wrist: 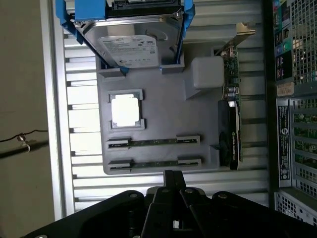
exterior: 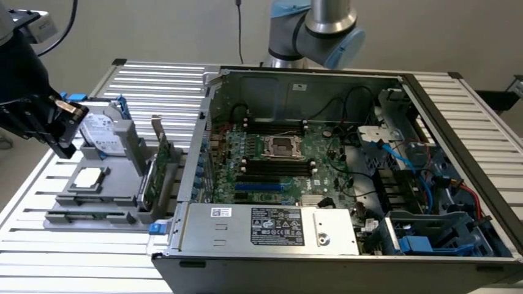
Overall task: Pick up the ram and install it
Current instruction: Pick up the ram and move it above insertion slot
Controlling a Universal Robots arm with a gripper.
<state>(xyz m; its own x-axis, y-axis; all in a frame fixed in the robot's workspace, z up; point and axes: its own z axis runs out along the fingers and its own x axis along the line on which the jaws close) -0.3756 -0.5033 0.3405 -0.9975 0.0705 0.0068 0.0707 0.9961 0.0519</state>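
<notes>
Ram location: two long, narrow green circuit-board sticks stand on edge in parallel slotted holders on the grey moulded fixture tray (wrist: pixel 198 148). The ram (wrist: pixel 153 163) closest to the gripper is the outer stick. In the exterior view the ram (exterior: pixel 90 215) lies along the tray's front, to the exterior view's left of the open metal computer case (exterior: pixel 343 239).
Neighbours on tray: a silver hard drive (wrist: pixel 133 49) in a blue carrier, a square silver processor chip (wrist: pixel 125 110) and a tall green expansion card (wrist: pixel 230 124) with a black block, all apart from the sticks.
Handling: probably light, stiff and thin. The chips and contact edge are fragile, and the board faces are smooth enough to slip.
Where to hold: mid-length on the exposed upper edge, between the two end holders, with the pads across the board's thickness.
Gripper: the black two-finger gripper (wrist: pixel 172 174) has its fingers pressed together with nothing between them.
Arm pose: the wrist points down at the tray, with the gripper (exterior: pixel 59 138) raised clear of it. The fingertips seem to hang just outside the tray's edge beside the outer stick, though the height is hard to judge.
</notes>
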